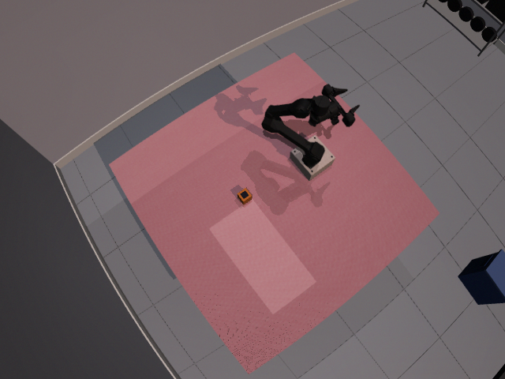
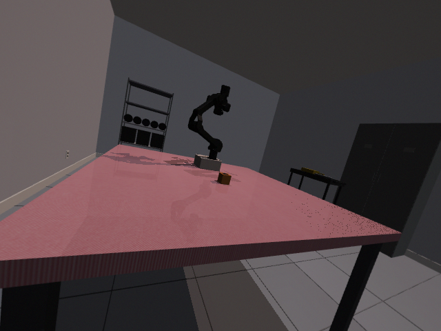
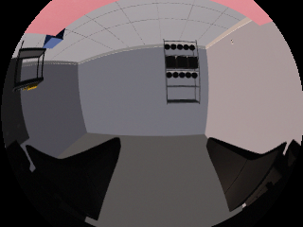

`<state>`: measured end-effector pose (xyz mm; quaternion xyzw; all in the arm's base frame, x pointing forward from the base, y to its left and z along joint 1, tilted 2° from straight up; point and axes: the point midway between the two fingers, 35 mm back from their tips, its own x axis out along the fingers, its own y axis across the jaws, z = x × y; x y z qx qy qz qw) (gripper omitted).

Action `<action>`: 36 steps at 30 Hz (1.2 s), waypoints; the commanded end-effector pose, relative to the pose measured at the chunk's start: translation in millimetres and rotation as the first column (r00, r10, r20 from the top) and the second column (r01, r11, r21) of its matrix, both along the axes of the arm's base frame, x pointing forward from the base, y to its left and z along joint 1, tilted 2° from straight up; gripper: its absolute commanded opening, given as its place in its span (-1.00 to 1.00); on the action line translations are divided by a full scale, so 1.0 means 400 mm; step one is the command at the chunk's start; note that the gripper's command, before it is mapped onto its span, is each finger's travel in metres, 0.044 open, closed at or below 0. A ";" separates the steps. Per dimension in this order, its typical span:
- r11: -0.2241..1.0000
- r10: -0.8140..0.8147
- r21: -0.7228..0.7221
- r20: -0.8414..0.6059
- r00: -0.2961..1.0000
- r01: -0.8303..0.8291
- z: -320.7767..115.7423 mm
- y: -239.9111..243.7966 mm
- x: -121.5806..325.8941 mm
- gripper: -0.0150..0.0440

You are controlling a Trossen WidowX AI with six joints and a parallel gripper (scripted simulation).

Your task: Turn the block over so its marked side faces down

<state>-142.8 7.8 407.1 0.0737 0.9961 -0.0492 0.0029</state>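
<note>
Block [image 1: 245, 196] [image 2: 224, 178]: orange, dark square on its upper face, presumably the marked side. Sits on the pink tabletop [image 1: 346, 196] [image 2: 142, 199], near a corner of the pale rectangle [image 1: 263, 259] in the top view. Arm's pale base [image 1: 322, 163] [image 2: 208, 163] stands apart from it. Pincer [image 1: 353, 99] [image 3: 166, 144] raised well away from the block, fingers spread wide, released, nothing between them. Turn not yet done; I judge the step to be the approach. Next: swing round, point the fingers down, grip opposite side faces, lift, roll it mark-down, set it flat.
</note>
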 end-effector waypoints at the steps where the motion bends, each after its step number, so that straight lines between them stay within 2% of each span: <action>1: 1.000 -0.010 -0.013 0.001 1.000 0.010 0.000 0.006 -0.001 0.95; 4: 0.969 -0.152 -0.193 0.011 0.988 0.151 -0.005 0.095 -0.004 1.00; 7: 0.855 -0.332 -0.411 0.035 0.943 0.317 -0.018 0.209 0.012 1.00; 12: 0.520 -0.610 -0.699 0.099 0.786 0.491 -0.056 0.390 0.093 1.00; 17: 0.143 -0.807 -0.861 0.184 0.561 0.488 -0.110 0.530 0.223 1.00; 23: -0.254 -0.916 -0.938 0.312 0.251 0.238 -0.181 0.622 0.418 1.00; 27: -0.412 -0.911 -0.910 0.412 0.027 -0.032 -0.239 0.641 0.573 1.00; 31: -0.442 -0.838 -0.831 0.517 -0.174 -0.338 -0.301 0.620 0.727 1.00; 33: -0.401 -0.779 -0.771 0.571 -0.259 -0.495 -0.334 0.598 0.802 1.00; 36: -0.274 -0.666 -0.666 0.652 -0.362 -0.694 -0.385 0.548 0.908 1.00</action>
